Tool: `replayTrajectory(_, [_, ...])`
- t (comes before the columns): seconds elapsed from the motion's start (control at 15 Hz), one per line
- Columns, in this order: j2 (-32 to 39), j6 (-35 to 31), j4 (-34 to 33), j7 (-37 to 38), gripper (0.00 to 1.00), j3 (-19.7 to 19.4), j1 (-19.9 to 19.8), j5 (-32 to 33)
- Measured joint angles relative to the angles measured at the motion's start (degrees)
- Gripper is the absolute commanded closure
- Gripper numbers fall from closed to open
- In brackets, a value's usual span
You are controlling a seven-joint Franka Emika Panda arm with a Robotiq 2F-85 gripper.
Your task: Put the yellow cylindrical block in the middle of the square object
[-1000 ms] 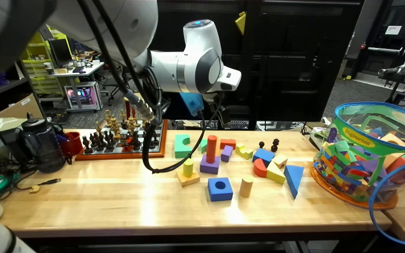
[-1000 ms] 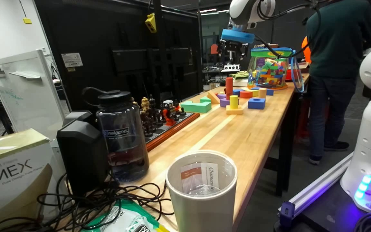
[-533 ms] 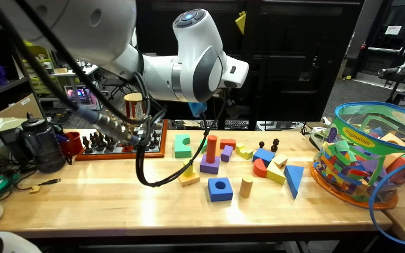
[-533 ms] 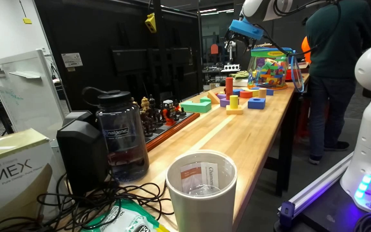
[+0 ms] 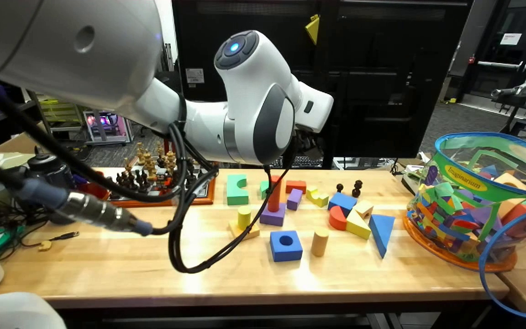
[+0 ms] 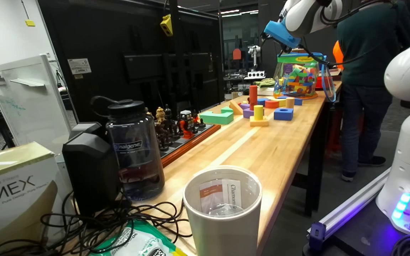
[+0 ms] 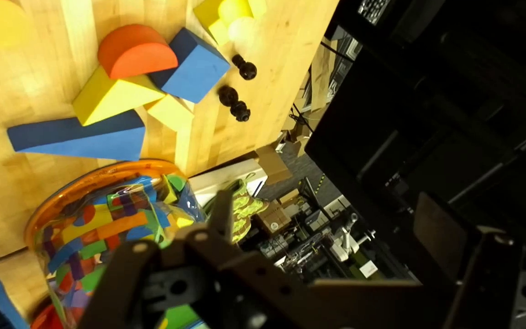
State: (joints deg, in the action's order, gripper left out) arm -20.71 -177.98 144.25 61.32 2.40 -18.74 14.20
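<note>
The yellow cylindrical block point(image 5: 244, 216) stands upright on a flat tan square block point(image 5: 254, 231), about at its middle. The same pair, the yellow cylindrical block point(image 6: 258, 112) above the tan square block point(image 6: 259, 123), shows in an exterior view. Nearby lies a blue square block point(image 5: 286, 254) with a round hole in its top, and nothing shows in that hole. My gripper point(image 7: 331, 224) is open, its fingers point(image 7: 441, 235) wide apart with nothing between them. It hangs tilted, high above the table and away from the yellow block, which the wrist view does not show.
A tan cylinder point(image 5: 319, 242) stands beside the blue square block. Behind, a tall red cylinder point(image 5: 274, 194) rests on a purple block point(image 5: 272, 215). A clear bag of blocks point(image 5: 464, 219) stands at one end, a chessboard point(image 5: 199, 197) at the other. Arm cables point(image 5: 190, 269) hang in front of the blocks.
The arm has drawn back from over the table, and the gripper has tilted, moving right in an exterior view. Its cables have swung along. The blocks have stayed where they were.
</note>
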Motion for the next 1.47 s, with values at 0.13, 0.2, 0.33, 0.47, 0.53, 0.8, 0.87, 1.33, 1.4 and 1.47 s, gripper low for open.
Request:
replayTrajectory(0.13, [-0.7, -4.4, 1.9, 1.3, 0.00, 2.0, -3.2, 0.1])
replayTrajectory(0.2, [-1.1, -6.6, 2.8, 1.7, 0.00, 3.1, -4.7, 0.1])
replayTrajectory(0.33, [-2.2, -10.4, 4.5, 2.2, 0.00, 5.1, -7.4, 0.0])
replayTrajectory(0.47, [-3.4, -13.9, 6.2, 2.3, 0.00, 6.9, -9.6, -0.3])
replayTrajectory(0.53, [-4.0, -15.3, 7.0, 2.3, 0.00, 7.6, -10.3, -0.5])
replayTrajectory(0.8, [-6.4, -20.6, 9.2, 2.3, 0.00, 9.6, -11.7, -1.0])
replayTrajectory(0.87, [-6.8, -20.2, 9.2, 2.3, 0.00, 9.7, -11.6, -1.0])
replayTrajectory(1.33, [-6.1, -20.1, 9.3, 2.2, 0.00, 9.6, -11.6, -1.0])
replayTrajectory(1.4, [-6.1, -20.1, 9.3, 2.2, 0.00, 9.6, -11.6, -1.0])
replayTrajectory(1.47, [-6.1, -20.1, 9.3, 2.2, 0.00, 9.6, -11.6, -1.0])
